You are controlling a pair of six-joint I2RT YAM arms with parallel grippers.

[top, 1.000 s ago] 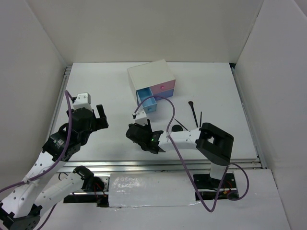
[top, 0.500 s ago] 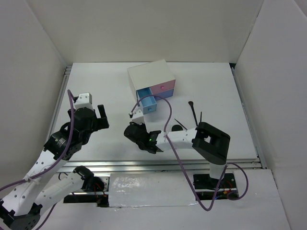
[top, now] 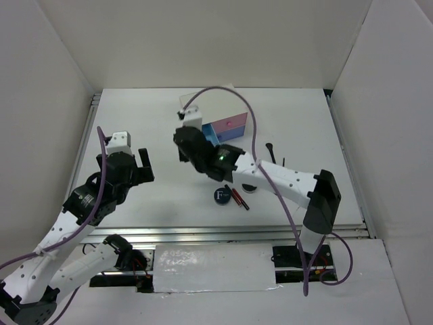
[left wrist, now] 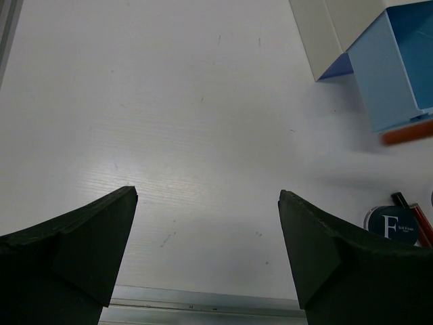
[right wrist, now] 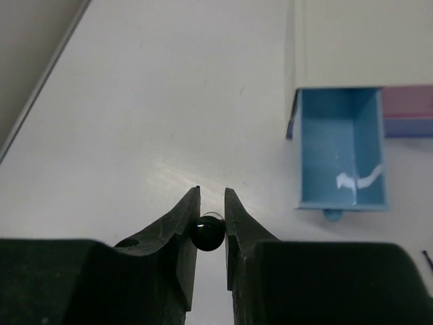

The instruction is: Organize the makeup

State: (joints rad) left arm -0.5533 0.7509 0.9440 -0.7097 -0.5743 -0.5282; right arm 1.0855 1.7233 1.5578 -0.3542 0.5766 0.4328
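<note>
right hand [right wrist: 211, 193] out forward near blue drawer [right wrist: 342, 149], clamping small dark tube [right wrist: 207, 233] (seen end-on) | left hand [left wrist: 207, 195] wide, hovering

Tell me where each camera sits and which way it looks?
Top external: above and behind the arms, facing down on the table; both arms show, with the left gripper and right gripper.
Left wrist: on the left arm, facing the table; its open fingers fill the bottom corners.
Right wrist: on the right arm, facing down; its fingers pinch a small dark item.
Shared: both wrist views show the open blue drawer.
</note>
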